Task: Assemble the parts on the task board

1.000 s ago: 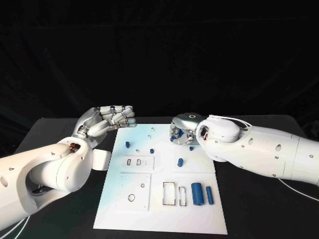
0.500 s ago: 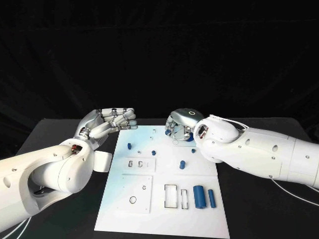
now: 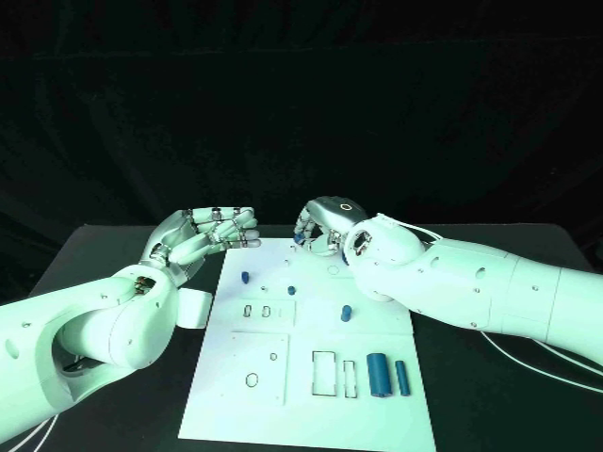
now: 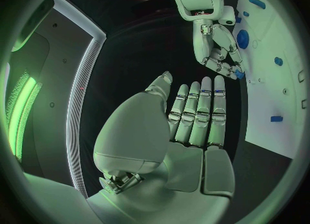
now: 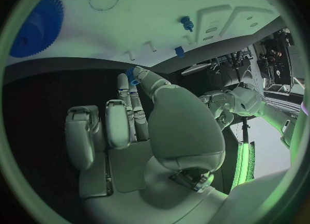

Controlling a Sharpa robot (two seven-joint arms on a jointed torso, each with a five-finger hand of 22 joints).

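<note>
The task board [image 3: 301,377] lies flat in the middle of my black table [image 3: 519,395]; blue parts sit on it, a large cylinder [image 3: 378,374] beside a thin one [image 3: 402,379] near its front right; my right hand [image 3: 323,226] hovers at the board's far edge, pinching a small blue part [image 5: 131,74] between fingertips; my left hand [image 3: 203,231] hangs beside the far left corner, fingers nearly straight, holding nothing.
</note>
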